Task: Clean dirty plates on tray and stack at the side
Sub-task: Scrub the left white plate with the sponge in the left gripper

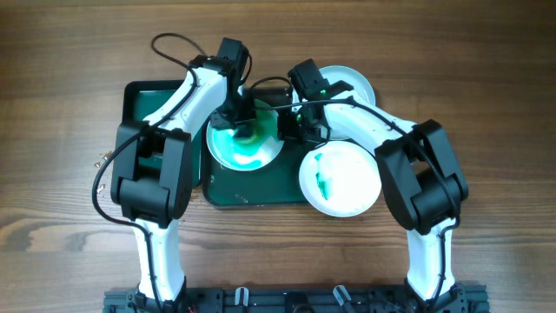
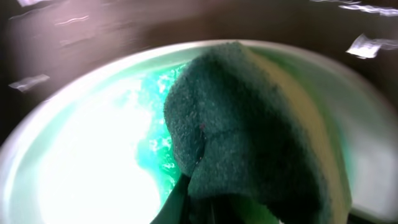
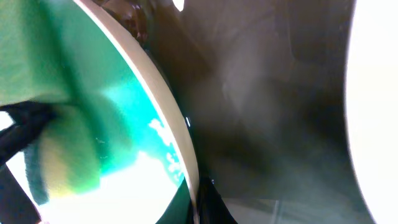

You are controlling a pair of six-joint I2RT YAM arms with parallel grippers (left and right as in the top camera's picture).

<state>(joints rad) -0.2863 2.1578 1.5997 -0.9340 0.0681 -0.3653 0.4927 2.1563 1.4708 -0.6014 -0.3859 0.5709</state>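
From above, the left gripper (image 1: 246, 122) is down on a teal-smeared plate (image 1: 233, 155) that sits on the big dark green tray (image 1: 261, 198). The left wrist view shows up close the green sponge (image 2: 249, 124) pinched in its fingers. The right gripper (image 1: 295, 123) is at that plate's rim, but I cannot tell if it grips. A second plate (image 1: 343, 184) lies at the tray's right edge. A third plate (image 1: 358, 83) sits farther back.
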